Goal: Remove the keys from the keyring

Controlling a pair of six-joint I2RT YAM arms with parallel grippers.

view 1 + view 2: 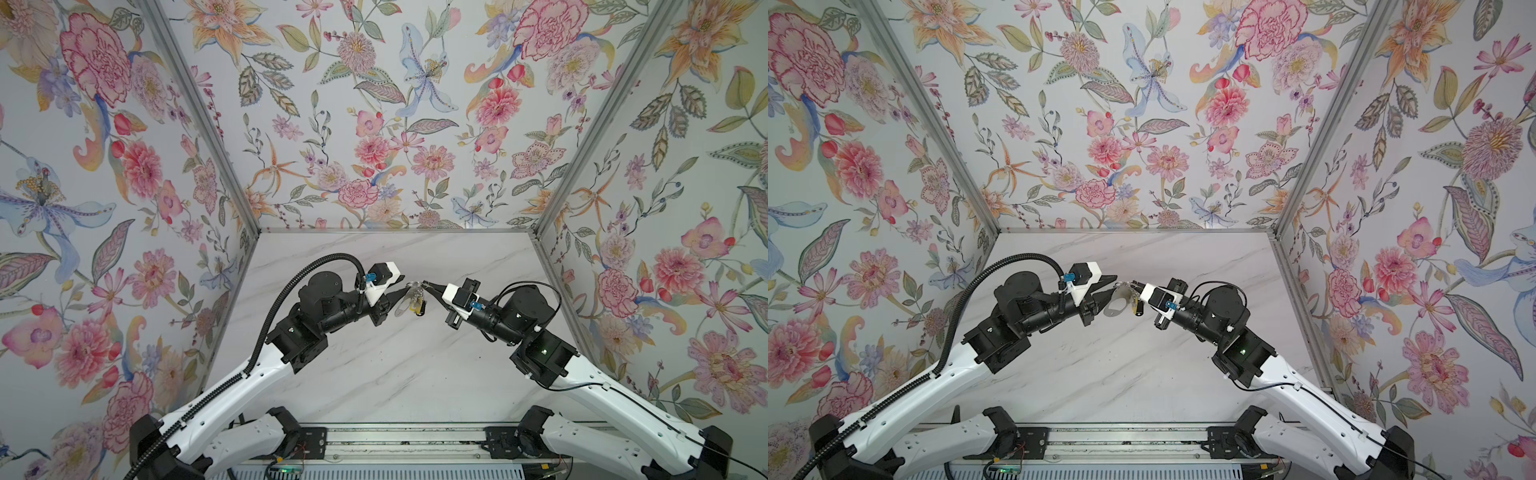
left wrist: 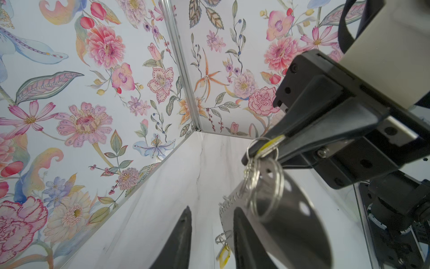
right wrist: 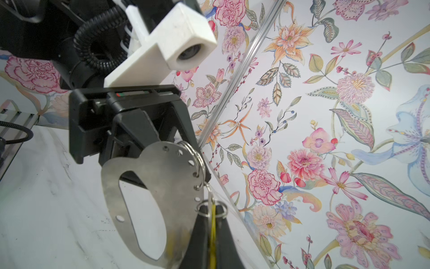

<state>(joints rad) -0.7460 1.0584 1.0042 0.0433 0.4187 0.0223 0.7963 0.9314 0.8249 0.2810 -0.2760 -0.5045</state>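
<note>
The keyring [image 1: 404,302], a flat steel plate with a large rounded opening and a row of small holes along one edge, hangs in the air over the middle of the marble desk [image 1: 395,374], between the two claws. The right gripper [image 3: 212,219] is clamped on the yellow tag [image 3: 213,235] of one of the keys [image 1: 417,309]. That key's small split ring [image 3: 199,210] sits at the gripper's tips, just beside the plate's edge. The left gripper [image 2: 212,209] has its jaws apart. The plate's edge lies beside one finger [image 2: 246,240], and contact cannot be told. The left wrist view shows a second yellow tag [image 2: 224,255] dangling beside the plate, partly cut off by that finger. Larger split rings [image 2: 280,186] thread the plate's holes. In both top views the keys are a small blur of yellow and dark, with no blades to make out.
</note>
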